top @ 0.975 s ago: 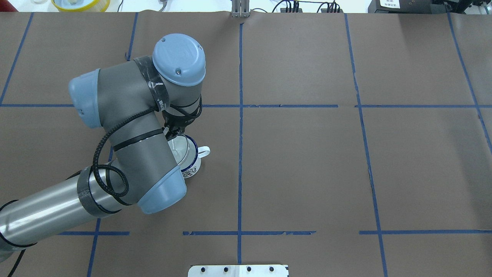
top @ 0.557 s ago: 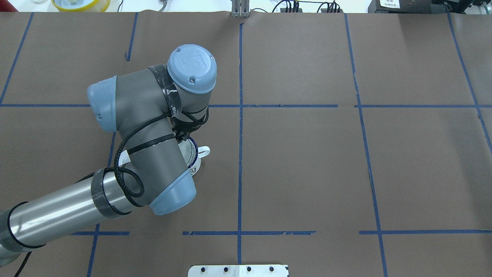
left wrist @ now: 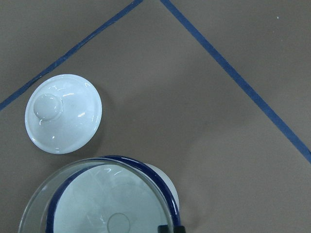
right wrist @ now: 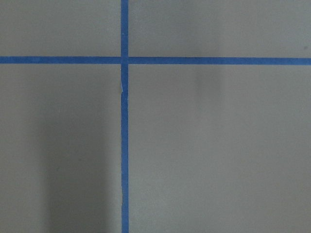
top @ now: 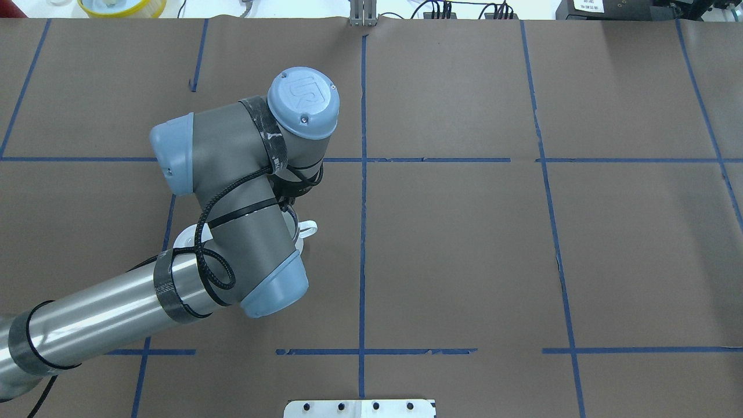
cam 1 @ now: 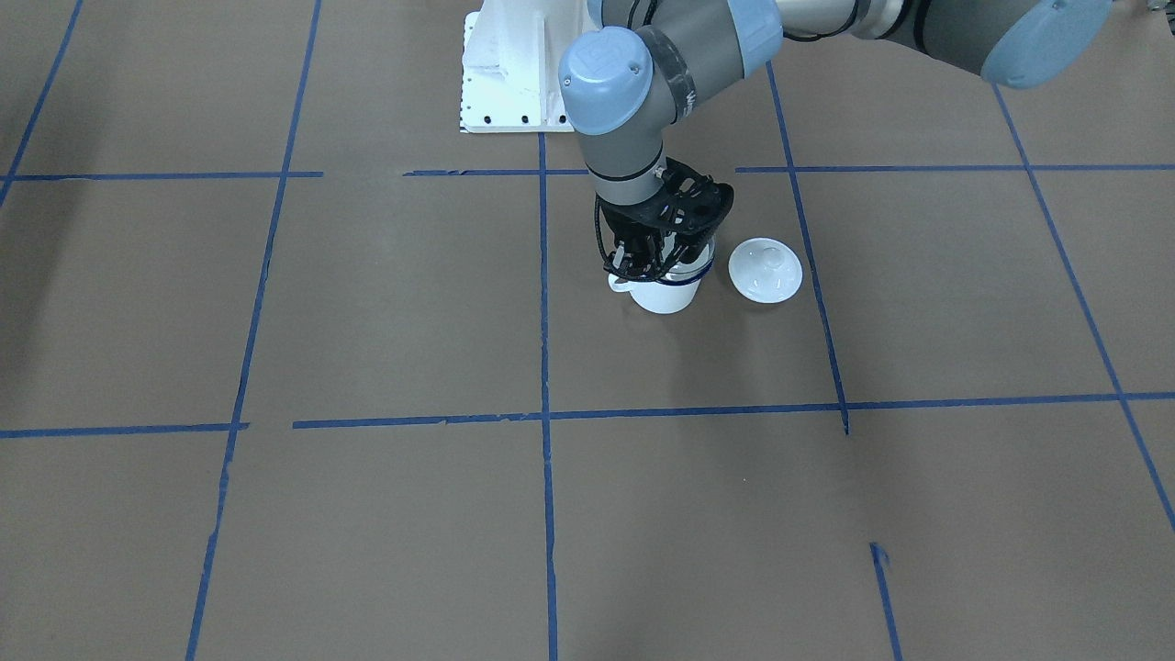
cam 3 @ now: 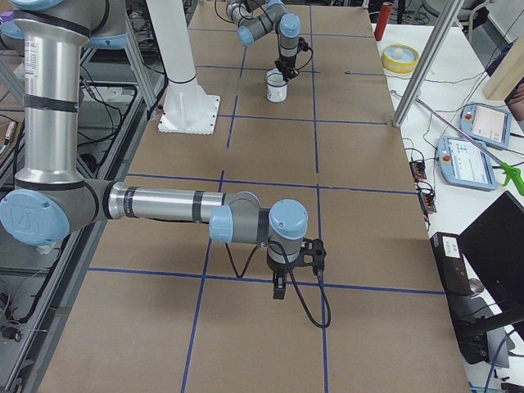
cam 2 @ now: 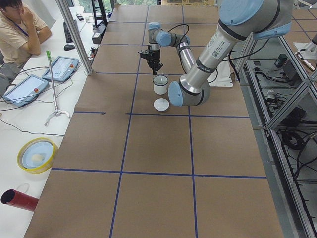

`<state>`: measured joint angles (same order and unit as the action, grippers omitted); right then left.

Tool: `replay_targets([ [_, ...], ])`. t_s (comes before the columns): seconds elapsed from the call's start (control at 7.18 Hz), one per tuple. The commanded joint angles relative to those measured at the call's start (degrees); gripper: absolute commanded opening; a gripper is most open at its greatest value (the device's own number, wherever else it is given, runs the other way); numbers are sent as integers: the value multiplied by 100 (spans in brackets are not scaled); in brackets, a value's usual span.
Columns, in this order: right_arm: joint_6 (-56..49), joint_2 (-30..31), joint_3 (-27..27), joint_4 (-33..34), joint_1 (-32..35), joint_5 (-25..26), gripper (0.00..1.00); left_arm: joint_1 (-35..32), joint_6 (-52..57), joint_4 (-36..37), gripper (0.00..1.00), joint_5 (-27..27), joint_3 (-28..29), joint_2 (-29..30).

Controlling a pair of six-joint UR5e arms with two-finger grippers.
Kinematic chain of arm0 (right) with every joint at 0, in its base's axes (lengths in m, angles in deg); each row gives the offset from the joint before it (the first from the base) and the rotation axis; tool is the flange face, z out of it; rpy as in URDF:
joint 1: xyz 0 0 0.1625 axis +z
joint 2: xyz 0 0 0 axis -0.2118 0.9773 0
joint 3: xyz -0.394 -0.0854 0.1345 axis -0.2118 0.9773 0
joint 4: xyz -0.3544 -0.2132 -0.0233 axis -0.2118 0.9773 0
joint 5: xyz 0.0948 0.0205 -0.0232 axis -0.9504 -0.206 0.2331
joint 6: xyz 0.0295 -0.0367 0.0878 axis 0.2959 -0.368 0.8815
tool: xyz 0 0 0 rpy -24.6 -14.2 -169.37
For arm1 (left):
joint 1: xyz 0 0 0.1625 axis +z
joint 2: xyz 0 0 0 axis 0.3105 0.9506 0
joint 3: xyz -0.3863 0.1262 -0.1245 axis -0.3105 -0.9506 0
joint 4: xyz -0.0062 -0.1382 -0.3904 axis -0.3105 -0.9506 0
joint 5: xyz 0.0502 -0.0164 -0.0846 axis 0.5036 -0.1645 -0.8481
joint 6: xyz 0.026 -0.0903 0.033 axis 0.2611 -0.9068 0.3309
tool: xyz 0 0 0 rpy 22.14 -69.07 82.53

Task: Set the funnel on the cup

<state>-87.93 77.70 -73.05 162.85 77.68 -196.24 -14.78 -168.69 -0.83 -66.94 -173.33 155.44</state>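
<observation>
The white mug (cam 1: 663,296) with a dark blue rim stands upright on the brown table; its handle shows in the overhead view (top: 308,228). My left gripper (cam 1: 643,264) is just above the mug's rim, starting to open at the rim of the clear funnel (left wrist: 48,190). The funnel sits over the mug's mouth (left wrist: 146,168), offset a little to one side. The arm hides most of the mug in the overhead view. My right gripper (cam 3: 278,288) hangs low over bare table far from the mug; it is wide open.
A round white knobbed lid (cam 1: 765,269) lies on the table right beside the mug. The white base plate (cam 1: 514,73) is behind it. A yellow bowl (cam 2: 37,153) and an operator (cam 2: 17,29) are at the table's side.
My left arm has moved slightly right in the overhead view, and its gripper has begun to open over the mug. The mug has not moved.
</observation>
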Motion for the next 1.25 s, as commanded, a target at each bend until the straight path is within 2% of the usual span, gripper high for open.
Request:
replay_targets([
  [0.0, 0, 0, 0, 0, 0, 0, 100, -8, 285, 10, 99, 47, -94, -16],
  [0.14, 0, 0, 0, 0, 0, 0, 100, -96, 964, 45, 99, 39, -234, -60],
  [0.28, 0, 0, 0, 0, 0, 0, 100, -505, 1667, 19, 99, 21, -497, -347],
  [0.56, 0, 0, 0, 0, 0, 0, 100, -1444, 3379, -373, 99, -40, -1243, -1243],
  [0.84, 0, 0, 9, 0, 0, 0, 100, -2595, 5215, -1749, 100, -1125, -1229, -2505],
  [0.98, 0, 0, 0, 0, 0, 0, 100, -3036, 6104, -2357, 100, -1208, -1081, -3165],
  [1.11, 0, 0, 0, 0, 0, 0, 100, -3606, 7096, -2989, 100, -1549, -749, -3737],
])
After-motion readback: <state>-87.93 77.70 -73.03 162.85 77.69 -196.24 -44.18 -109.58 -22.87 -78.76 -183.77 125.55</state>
